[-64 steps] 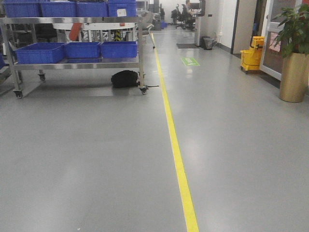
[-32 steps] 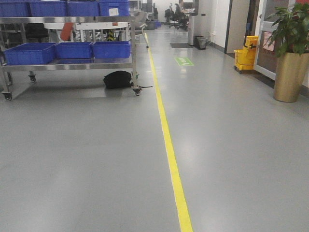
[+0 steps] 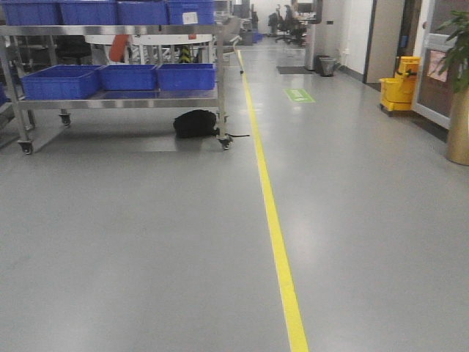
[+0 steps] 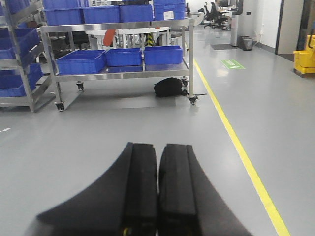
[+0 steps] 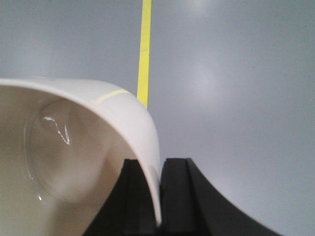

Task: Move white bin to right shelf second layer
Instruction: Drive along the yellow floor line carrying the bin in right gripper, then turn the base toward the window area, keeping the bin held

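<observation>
Below, grey yellow-lined floor [image 3: 146, 242]; R gripper [image 5: 156, 169] tight on white bin [image 5: 74, 147], L gripper [image 4: 157, 152] clenched.

The white bin [image 5: 74, 147], glossy cream-white with smooth walls, hangs above the grey floor [image 5: 236, 73], its hollow inside showing at near left, one wall pinched by the right gripper [image 5: 158, 166].

Reads glossy, smooth cream plastic on white bin [image 5: 74, 162] | matt black on right fingers [image 5: 179, 196] and left fingers [image 4: 140, 191] | smooth grey floor [image 3: 132, 242] with soft sheen | brushed steel on cart [image 3: 117, 103] | low-gloss blue plastic on crates [image 3: 60, 79] | polished gold metal on planter [image 3: 460, 128] | dull black cloth, by look, on bag [image 3: 194, 123]
</observation>
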You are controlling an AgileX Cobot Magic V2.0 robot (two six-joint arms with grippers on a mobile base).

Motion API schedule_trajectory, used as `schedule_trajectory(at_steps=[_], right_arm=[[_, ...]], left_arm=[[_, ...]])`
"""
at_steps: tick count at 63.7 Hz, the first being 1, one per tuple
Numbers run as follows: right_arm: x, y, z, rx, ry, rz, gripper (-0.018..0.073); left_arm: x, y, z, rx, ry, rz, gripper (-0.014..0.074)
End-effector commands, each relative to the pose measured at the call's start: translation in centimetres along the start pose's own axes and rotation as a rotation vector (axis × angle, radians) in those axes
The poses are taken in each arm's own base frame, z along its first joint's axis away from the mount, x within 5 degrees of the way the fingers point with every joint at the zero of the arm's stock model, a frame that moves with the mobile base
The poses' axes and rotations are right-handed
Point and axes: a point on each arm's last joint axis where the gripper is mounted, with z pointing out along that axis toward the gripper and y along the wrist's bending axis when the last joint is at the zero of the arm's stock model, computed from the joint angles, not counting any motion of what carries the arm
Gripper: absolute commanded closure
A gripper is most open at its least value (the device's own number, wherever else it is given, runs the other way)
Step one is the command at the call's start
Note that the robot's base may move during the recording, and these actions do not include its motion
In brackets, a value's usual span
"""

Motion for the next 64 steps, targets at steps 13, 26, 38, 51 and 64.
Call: schedule_trajectory(at_steps=[13,26,38,51,64], right_arm=[[-1.43,0.02,-0.63,-0.002,-0.113,0.000,0.0503],[-1.43,0.02,-0.63,-0.002,-0.113,0.000,0.0503],[-1.43,0.02,-0.63,-0.002,-0.113,0.000,0.0503],[-1.43,0.02,-0.63,-0.002,-0.113,0.000,0.0503],[-1.43,0.02,-0.63,-0.002,-0.113,0.000,0.0503]], left_arm=[[0.40,0.04,0.01,-0.008,-0.063,-0.009,0.0512],[0.40,0.04,0.01,-0.008,-0.063,-0.009,0.0512],[0.40,0.04,0.01,-0.008,-0.063,-0.009,0.0512],[0.40,0.04,0.01,-0.008,-0.063,-0.009,0.0512],[0.40,0.04,0.01,-0.008,-0.063,-0.009,0.0512]])
